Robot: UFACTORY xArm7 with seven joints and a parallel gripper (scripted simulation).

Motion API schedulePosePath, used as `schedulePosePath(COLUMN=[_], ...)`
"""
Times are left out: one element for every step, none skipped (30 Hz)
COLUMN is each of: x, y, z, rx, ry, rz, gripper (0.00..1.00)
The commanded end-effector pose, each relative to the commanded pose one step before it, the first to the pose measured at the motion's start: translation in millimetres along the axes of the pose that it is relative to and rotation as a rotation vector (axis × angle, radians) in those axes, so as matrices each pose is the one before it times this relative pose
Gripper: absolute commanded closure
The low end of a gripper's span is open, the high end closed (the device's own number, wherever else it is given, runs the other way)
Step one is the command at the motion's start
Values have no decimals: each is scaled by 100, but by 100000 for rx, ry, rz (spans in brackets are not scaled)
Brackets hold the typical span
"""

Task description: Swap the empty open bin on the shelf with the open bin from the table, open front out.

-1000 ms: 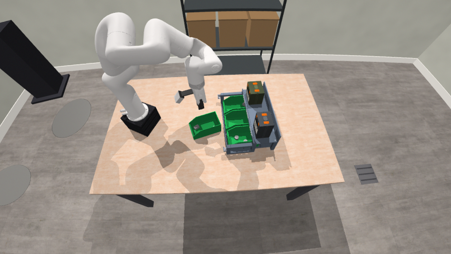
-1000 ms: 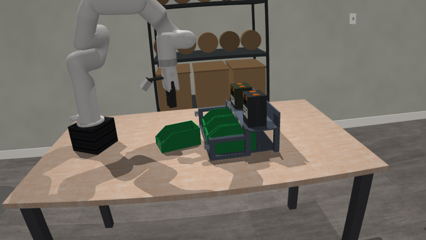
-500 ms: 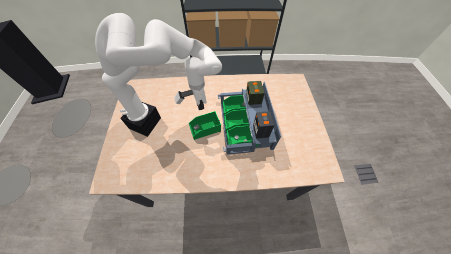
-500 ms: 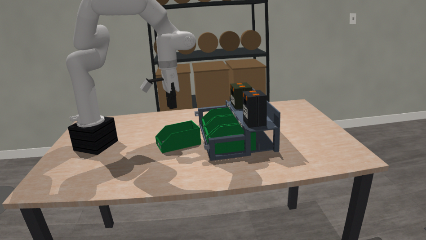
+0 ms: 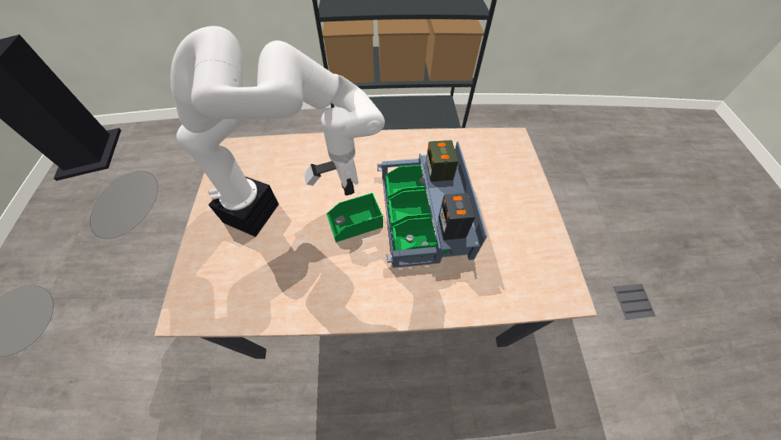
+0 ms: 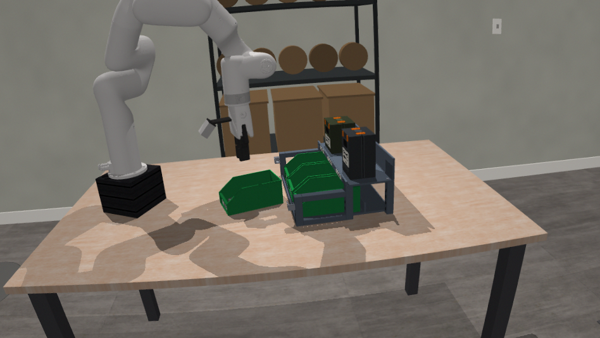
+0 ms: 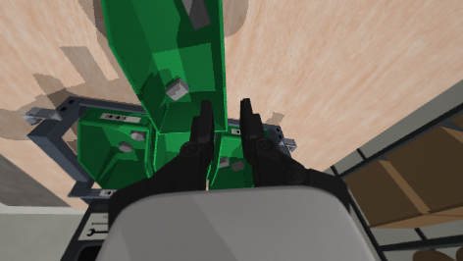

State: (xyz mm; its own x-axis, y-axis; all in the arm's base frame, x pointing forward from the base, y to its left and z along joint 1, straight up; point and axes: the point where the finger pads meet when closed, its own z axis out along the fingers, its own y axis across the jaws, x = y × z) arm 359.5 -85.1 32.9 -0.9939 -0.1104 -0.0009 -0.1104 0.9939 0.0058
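Nearest the wrist camera, the gripper point(image 5: 348, 191) point(image 6: 243, 158) point(image 7: 226, 112) projects from 6 o'clock toward 12; its two fingers stand partly apart, with nothing between them. In the top view it hangs above the table, at 12 o'clock from the table bin point(image 5: 362, 226) point(image 6: 257, 199) point(image 7: 127, 30), which stands upright with loose parts point(image 5: 340, 219) point(image 7: 177, 90) inside. The shelf point(image 5: 413, 256) point(image 6: 319, 195) point(image 7: 57, 151) lies at 3 o'clock from that bin. The empty bin point(image 5: 409, 205) point(image 6: 312, 169) point(image 7: 172, 143) appears to be the middle of three, seated in its place. Step in hand, as judged: approach for a grip on the table bin. Next move: travel down toward the table bin, align the fingers with a bin wall, grip. Avoid contact with neighbouring bins. Markings: the dark case point(image 5: 457, 219) point(image 6: 366, 155) carries a white label point(image 6: 345, 157), text illegible; a card point(image 7: 94, 226) at 7 o'clock in the wrist view shows a wrench symbol. No brand is readable.

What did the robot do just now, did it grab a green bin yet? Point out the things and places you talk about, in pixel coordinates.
The white arm point(image 5: 341, 142) point(image 6: 237, 80) point(image 7: 221, 226) came down a little toward the table. Its jaws took hold of nothing and let go of nothing; they stand apart, with nothing between them. The green bin on the table point(image 5: 371, 220) point(image 6: 256, 199) point(image 7: 137, 29) and the bins on the shelf stayed put.
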Motion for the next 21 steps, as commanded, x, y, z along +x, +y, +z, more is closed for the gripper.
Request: schedulePosePath(x=[-124,-1,0,-1,0,-1,0,-1,0,0,-1,0,-1,0,0,-1,0,0,-1,0,0], y=[-43,-1,-1,-1,-1,-1,-1,-1,-1,-1,-1,0,-1,-1,0,-1,0,0,0,0,0], z=[375,223,223,220,218,214,210,204,199,192,184,176,167,157,148,137,0,0,126,116,105], rx=[201,0,0,0,0,0,0,0,0,0,0,0,0,0,0,0,0,0,0,0,0], ry=[-267,-1,1,-1,1,-1,1,-1,0,0,0,1,-1,0,1,0,0,0,0,0,1], rz=[11,-1,1,-1,1,-1,1,-1,0,0,-1,1,-1,0,1,-1,0,0,0,0,1], gripper=[74,74,74,74,74,74,74,74,74,74,74,74,74,74,74,74,74,74,74,74,74])
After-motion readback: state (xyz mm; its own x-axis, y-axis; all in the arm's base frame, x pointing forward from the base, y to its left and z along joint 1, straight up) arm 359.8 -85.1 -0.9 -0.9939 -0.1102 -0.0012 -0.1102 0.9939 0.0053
